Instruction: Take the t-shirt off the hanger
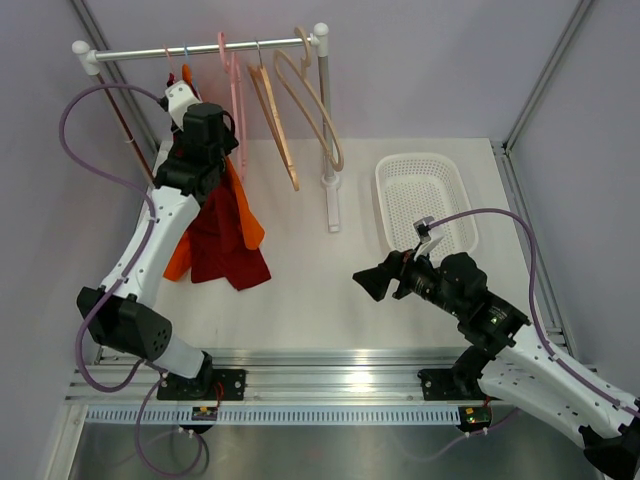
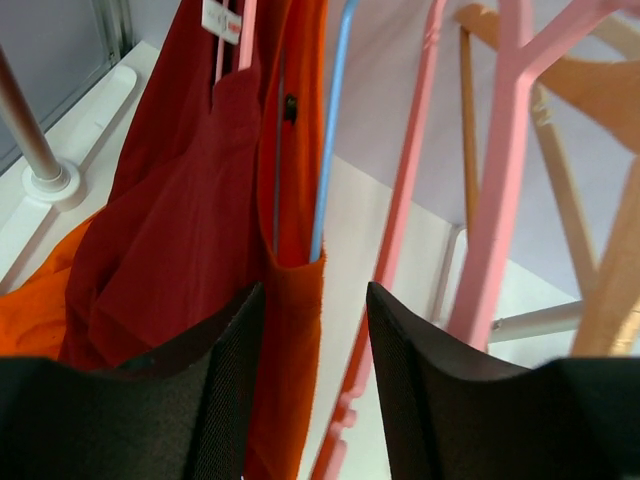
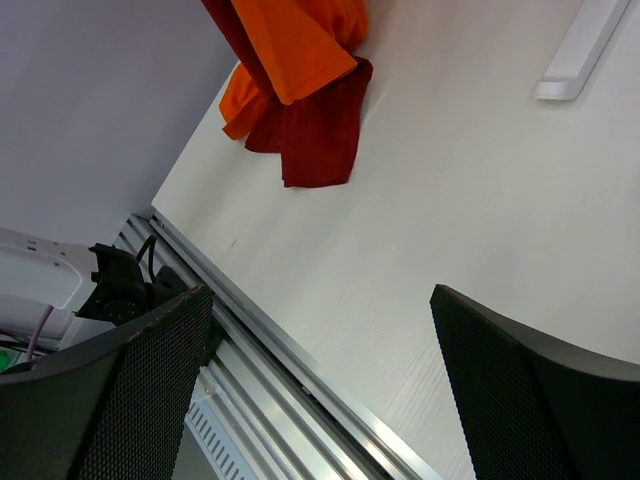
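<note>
An orange t-shirt and a dark red one hang together at the left end of the rail, their hems resting on the table. In the left wrist view the orange cloth hangs on a thin blue hanger, with the red cloth to its left. My left gripper is raised against the garments. It is open, and the orange collar edge lies between its jaws, close to the left finger. My right gripper is open and empty well above the table.
A pink hanger and two bare wooden hangers hang right of the shirts. The rack's right post and foot stand mid-table. A white basket lies at the right. The table's front rail runs along its front edge.
</note>
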Motion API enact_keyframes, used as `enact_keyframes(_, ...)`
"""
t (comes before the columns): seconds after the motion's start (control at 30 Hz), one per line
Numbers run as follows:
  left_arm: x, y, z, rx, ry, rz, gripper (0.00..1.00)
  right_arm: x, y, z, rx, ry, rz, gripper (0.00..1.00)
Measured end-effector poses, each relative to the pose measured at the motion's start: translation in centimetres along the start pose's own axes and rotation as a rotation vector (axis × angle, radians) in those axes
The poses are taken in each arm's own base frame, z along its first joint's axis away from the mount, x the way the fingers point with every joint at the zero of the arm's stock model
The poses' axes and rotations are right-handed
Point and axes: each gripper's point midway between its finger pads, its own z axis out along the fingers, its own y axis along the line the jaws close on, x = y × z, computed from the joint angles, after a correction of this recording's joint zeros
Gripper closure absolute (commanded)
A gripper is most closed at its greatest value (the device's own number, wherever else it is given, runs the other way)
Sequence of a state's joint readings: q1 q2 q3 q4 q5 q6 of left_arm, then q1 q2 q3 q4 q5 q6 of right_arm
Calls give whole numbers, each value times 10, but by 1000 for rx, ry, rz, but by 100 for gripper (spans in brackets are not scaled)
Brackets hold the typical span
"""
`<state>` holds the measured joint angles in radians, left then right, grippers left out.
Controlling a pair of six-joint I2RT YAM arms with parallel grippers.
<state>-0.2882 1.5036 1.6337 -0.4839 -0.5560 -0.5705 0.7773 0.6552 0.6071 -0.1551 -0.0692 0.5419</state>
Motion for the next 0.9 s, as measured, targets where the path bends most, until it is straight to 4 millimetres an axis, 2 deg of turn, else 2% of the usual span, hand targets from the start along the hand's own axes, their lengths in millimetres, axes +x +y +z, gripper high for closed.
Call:
enact_keyframes(0.23, 18, 10, 19, -38, 39, 13, 57, 0, 0, 0, 0, 1, 1, 2)
enact_keyframes(0.43, 24, 10, 26, -35, 54, 18, 79, 0, 0, 0, -1, 1, 1, 2)
enact_keyframes(0.47, 24, 11, 26, -36, 53, 17, 85, 0, 0, 0, -1, 1, 1, 3)
enact_keyframes(0.5, 25, 11, 27, -35, 53, 17, 97, 0, 1, 1, -2, 2, 1, 3)
enact_keyframes(0.53, 27, 12, 28, -34, 53, 15, 100, -1, 1, 1, -2, 3, 1, 3)
enact_keyframes(0.67, 28, 18, 28, -15, 41, 9, 100, -7, 6, 3, -9, -6, -1, 3)
enact_keyframes(0.7, 25, 19, 26, -9, 37, 7, 100, -10, 7, 3, -12, -11, -3, 5)
enact_keyframes(0.9, 13, 20, 0, 64, 22, 19, 100, -41, 28, 8, -51, -64, -34, 14)
